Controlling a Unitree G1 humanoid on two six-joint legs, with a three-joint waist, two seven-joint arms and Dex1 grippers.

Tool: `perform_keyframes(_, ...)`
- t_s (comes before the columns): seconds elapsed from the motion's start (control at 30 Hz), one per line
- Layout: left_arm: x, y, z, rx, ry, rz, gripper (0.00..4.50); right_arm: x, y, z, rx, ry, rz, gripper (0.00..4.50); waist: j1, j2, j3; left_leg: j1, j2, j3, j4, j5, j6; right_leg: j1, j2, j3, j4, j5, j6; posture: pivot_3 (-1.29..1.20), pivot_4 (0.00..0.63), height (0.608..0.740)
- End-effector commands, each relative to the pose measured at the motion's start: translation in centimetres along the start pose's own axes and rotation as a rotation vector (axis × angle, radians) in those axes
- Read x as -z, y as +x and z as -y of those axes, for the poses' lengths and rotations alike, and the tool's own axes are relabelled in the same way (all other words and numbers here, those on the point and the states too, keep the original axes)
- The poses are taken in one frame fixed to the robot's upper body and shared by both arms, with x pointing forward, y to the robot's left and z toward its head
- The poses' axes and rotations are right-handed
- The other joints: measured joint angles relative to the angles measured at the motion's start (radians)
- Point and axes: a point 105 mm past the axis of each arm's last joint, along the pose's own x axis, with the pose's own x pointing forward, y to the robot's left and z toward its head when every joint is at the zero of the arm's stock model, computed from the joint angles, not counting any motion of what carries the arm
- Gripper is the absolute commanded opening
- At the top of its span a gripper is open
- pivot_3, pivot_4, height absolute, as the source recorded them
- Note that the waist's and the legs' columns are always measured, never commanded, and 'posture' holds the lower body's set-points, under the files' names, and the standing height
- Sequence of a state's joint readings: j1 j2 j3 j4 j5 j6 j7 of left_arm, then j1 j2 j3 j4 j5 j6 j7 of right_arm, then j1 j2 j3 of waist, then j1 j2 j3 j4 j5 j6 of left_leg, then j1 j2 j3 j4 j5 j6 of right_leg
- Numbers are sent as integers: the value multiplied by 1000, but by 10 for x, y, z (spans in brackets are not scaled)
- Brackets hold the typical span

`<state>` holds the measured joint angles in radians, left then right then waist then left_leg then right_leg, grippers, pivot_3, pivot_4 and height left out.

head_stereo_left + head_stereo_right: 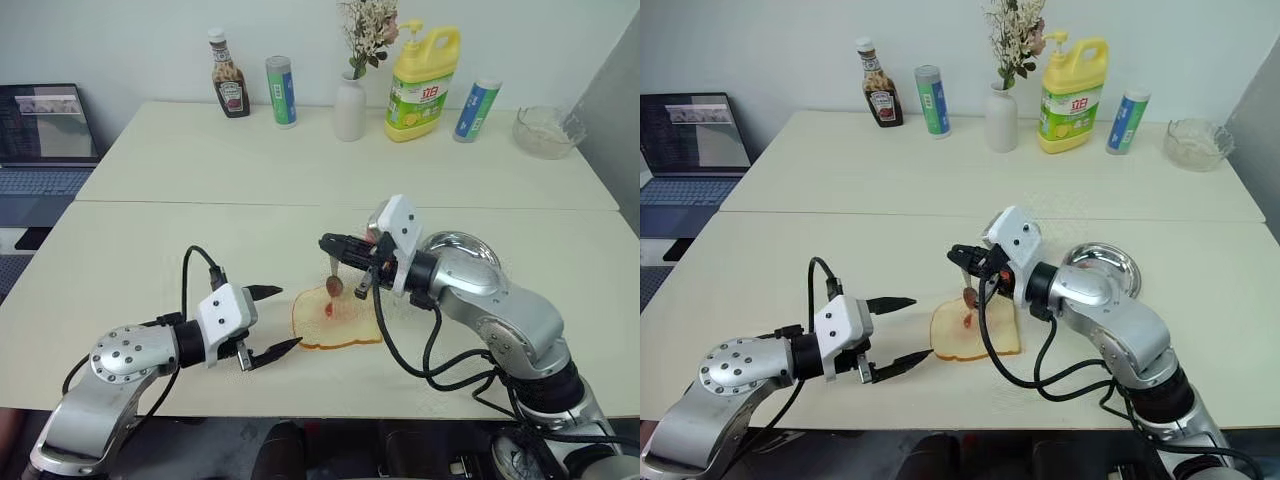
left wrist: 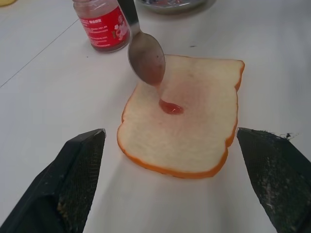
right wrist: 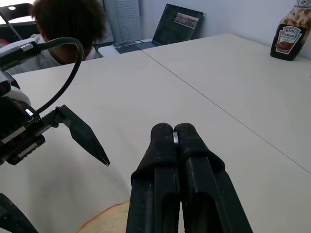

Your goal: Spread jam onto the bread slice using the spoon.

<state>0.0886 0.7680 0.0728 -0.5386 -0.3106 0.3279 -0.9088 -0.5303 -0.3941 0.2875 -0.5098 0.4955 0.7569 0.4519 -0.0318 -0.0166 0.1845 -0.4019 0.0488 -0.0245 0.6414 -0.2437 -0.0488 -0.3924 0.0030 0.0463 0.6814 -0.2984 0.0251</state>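
The right gripper (image 1: 331,243) is pinching its 2 black fingers (image 3: 165,145) tight together on the thin handle of the spoon (image 2: 146,57), a sliver of metal showing between the rounded tips. The spoon is hanging bowl-down, its shiny silver bowl smeared reddish and hovering just above the bread slice (image 2: 187,119), whether touching it cannot be told.

The left gripper (image 1: 270,322) is standing wide open, holding nothing; its 2 pointed, rough-textured black fingers (image 2: 80,165) are flanking the near edge of the slice without touching it, 1 on each side.

The bread slice is lying flat on the cream table (image 1: 150,250), near its front edge and roughly midway between the side edges. It is squarish with rounded corners, pale and soft-looking with an orange-tan crust. A small glossy dab of jam (image 2: 170,107) is sitting near its centre, with a faint pink stain around it.

The glass jam jar (image 2: 103,25), clear with a red label, is standing just beyond the slice, beside a round steel dish (image 1: 1103,262).

Along the table's far edge are standing a brown ketchup bottle (image 1: 229,74), 2 cylindrical tubes (image 1: 281,91), a white vase (image 1: 350,106) of dried flowers, a yellow detergent bottle (image 1: 422,84) and a glass bowl (image 1: 547,131).
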Motion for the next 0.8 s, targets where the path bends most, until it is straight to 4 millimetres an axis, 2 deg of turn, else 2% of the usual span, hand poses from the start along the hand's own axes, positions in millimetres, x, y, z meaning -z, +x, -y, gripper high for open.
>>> perform_keyframes(0.03, -1, -1, 3, 16, 19, 8, 4500, -19, -3, -7, -21, -70, 58, 10, 0, 0, 0, 0, 0, 0, 0, 0, 0, 0, 0, 0, 0, 0, 0, 0, 150, 740)
perform_keyframes(0.13, 0, -1, 3, 18, 17, 7, 4500, -25, -3, -6, -19, -74, 68, 10, 0, 0, 0, 0, 0, 0, 0, 0, 0, 0, 0, 0, 0, 0, 0, 0, 150, 740)
perform_keyframes(0.23, 1, -1, 4, 21, 19, 8, 4500, -19, -4, -5, -17, -75, 47, 10, 0, 0, 0, 0, 0, 0, 0, 0, 0, 0, 0, 0, 0, 0, 0, 0, 150, 740)
perform_keyframes(0.43, 2, 1, 3, 23, 23, 14, 4500, -25, -7, -1, -5, -106, 57, 10, 0, 0, 0, 0, 0, 0, 0, 0, 0, 1, 0, 0, 0, 0, 0, 0, 150, 740)
perform_keyframes(0.53, 2, 2, 2, 22, 26, 19, 4500, -18, -8, -2, -7, -96, 39, 10, 0, 0, 0, 0, 0, 0, 0, 0, 0, 1, 0, 0, 0, 0, 0, 0, 150, 740)
perform_keyframes(0.63, 3, 3, 1, 22, 27, 22, 4500, -21, -9, 3, 23, -59, 60, 10, 0, 0, 0, 0, 0, 0, 0, 0, 0, 1, 0, 0, 0, 0, 0, 0, 150, 740)
perform_keyframes(0.7, 3, 3, 1, 24, 32, 23, 4500, -16, -11, 12, 69, 28, 65, 10, 0, 0, 0, 0, 0, 0, 0, 0, 0, 1, 0, 0, 0, 0, 0, 0, 150, 740)
perform_keyframes(0.8, 3, 4, 0, 23, 35, 27, 4500, -12, -14, 15, 85, 49, 60, 10, 1, 0, 0, 0, 0, -1, 0, 0, 0, 1, 0, -1, 0, 0, 0, 0, 150, 740)
